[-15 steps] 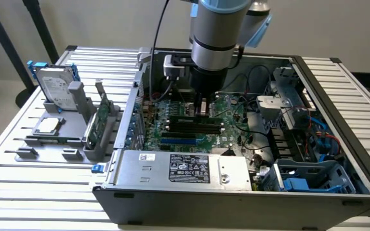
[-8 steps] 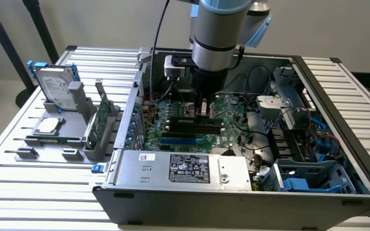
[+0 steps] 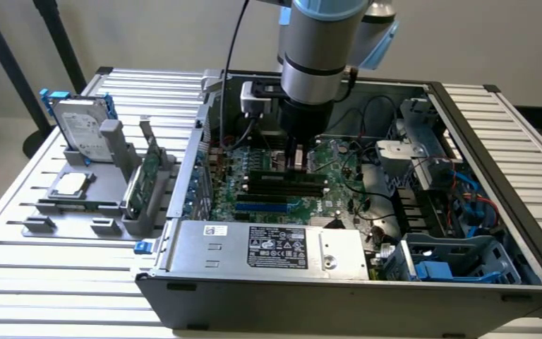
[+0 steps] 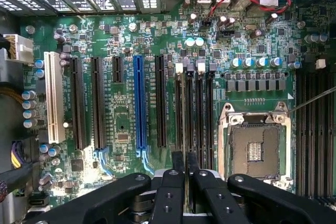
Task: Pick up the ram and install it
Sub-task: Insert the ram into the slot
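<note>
End effector [image 3: 295,167] [image 4: 185,162] is down inside the open PC case [image 3: 497,176], over the black memory slots [image 3: 281,189]. Fingers [image 4: 177,162] almost together, pinching the ram [image 3: 269,176] by its top edge. The ram stands on edge in the slot row directly beneath the end effector, running along the slots; can't tell if it's fully seated. Empty CPU socket [image 4: 255,148] sits just beside the end effector, blue expansion slot [image 4: 139,103] further off on the other side. Well away, toward the exterior view's left, a grey fixture [image 3: 111,212] on the bench [image 3: 54,282] carries the hard drive [image 3: 82,128] and an upright green card [image 3: 136,187].
</note>
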Robot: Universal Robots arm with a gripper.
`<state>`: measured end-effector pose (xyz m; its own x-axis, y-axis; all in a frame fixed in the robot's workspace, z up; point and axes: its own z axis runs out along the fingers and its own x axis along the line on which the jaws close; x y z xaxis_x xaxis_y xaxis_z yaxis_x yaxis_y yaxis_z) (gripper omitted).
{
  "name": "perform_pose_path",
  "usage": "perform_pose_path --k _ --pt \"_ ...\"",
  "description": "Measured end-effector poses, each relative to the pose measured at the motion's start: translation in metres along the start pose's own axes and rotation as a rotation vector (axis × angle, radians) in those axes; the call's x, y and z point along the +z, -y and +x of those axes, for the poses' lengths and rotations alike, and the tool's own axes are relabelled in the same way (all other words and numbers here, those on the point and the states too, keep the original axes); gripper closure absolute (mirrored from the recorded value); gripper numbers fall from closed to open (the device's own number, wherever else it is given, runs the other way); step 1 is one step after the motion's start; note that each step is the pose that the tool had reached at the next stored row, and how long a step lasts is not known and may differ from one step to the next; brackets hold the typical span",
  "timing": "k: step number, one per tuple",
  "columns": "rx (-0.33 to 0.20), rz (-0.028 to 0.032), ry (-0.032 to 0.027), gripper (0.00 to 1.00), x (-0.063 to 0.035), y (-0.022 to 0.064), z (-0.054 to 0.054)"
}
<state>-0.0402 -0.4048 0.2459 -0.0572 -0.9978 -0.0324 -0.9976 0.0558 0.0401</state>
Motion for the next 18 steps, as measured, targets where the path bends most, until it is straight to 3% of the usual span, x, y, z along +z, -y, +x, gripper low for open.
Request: perform_pose_path --k 4,8,18 --pt "-0.001 0.0001 -0.0008 0.87 0.0015 -0.0001 -0.0023" --pt "-0.002 0.0003 -0.0053 0.87 0.0033 0.0000 -0.0033" --pt "-0.005 0.0014 -0.0298 0.87 0.0077 0.0001 -0.0044"
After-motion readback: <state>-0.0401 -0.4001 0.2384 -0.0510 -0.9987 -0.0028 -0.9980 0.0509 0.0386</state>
